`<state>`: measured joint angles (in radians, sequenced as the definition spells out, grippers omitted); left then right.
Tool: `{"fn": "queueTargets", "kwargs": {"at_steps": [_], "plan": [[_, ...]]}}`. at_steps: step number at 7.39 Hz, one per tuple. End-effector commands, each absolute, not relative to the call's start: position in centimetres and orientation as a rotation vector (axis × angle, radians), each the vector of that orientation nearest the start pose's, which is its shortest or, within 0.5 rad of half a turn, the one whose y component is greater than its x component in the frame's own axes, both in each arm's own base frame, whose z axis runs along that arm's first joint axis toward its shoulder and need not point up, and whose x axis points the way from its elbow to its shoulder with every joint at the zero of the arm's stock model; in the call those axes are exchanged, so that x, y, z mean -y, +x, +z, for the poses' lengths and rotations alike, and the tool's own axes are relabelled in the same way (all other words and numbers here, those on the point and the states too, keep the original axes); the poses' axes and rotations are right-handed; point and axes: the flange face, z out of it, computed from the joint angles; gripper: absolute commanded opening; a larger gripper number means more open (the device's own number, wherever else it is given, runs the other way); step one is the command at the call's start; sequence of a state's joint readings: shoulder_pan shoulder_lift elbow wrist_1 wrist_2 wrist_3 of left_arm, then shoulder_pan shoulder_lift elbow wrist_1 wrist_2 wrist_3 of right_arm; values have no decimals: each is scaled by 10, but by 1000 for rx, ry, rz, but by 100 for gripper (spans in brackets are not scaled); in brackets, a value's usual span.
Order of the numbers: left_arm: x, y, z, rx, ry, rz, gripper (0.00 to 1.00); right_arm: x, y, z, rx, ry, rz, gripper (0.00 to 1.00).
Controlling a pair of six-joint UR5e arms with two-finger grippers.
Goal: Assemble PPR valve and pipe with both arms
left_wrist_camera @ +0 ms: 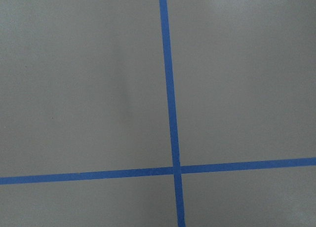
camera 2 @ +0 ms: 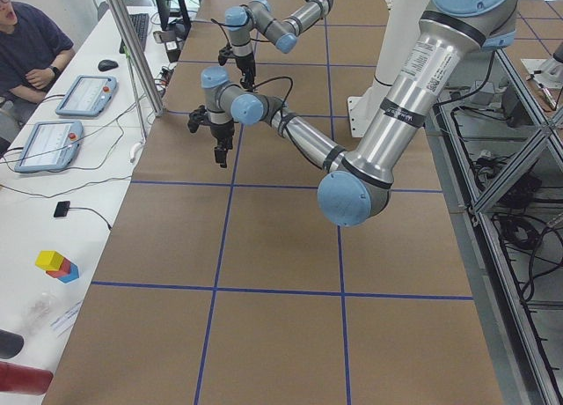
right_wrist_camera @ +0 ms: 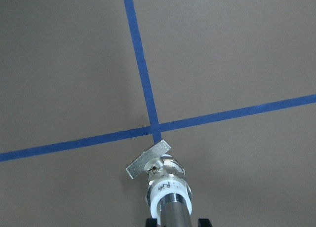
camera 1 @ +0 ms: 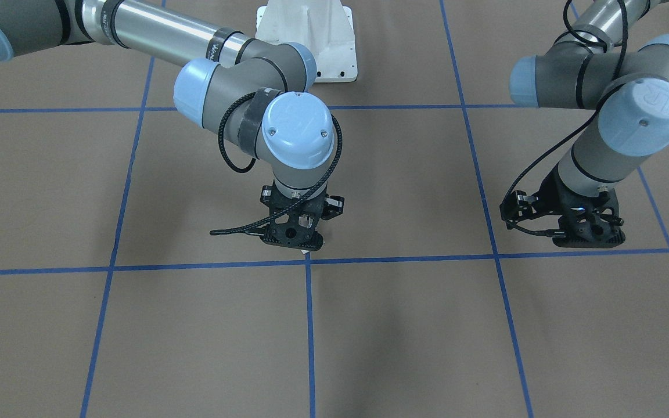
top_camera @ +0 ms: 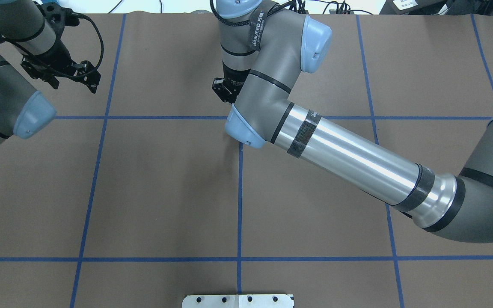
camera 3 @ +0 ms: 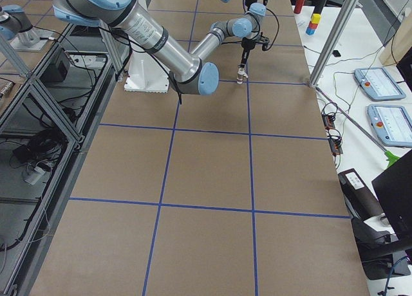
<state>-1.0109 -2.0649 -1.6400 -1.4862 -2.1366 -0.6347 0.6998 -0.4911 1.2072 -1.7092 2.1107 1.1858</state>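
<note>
Valve [right_wrist_camera: 159,175], joined to the pipe [right_wrist_camera: 174,213], is near a tape cross [right_wrist_camera: 155,126]. Right gripper [camera 1: 299,244] pinches the pipe. Left gripper [camera 1: 589,239]: open and empty.

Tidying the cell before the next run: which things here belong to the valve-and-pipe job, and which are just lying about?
Job: PPR valve, pipe, right end effector, left end effector.
Lying about: coloured blocks, computer mouse, two tablets.

Pipe [right_wrist_camera: 173,215] mostly beyond bottom edge
</note>
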Motion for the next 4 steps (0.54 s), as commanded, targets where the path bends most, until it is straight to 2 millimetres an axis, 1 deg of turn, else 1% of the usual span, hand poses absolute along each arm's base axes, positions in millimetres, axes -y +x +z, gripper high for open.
{"fn": "queueTargets", "kwargs": {"at_steps": [1,2,4], "plan": [[603,283,358,-717,68,62,100,578,-561,121,756,-157,140,0],[603,284,359,-717,66,61,100,575,-564,124,751,-160,138,0],[603,284,359,-717,66,61,100,576,-563,124,751,-154,130,0]]}}
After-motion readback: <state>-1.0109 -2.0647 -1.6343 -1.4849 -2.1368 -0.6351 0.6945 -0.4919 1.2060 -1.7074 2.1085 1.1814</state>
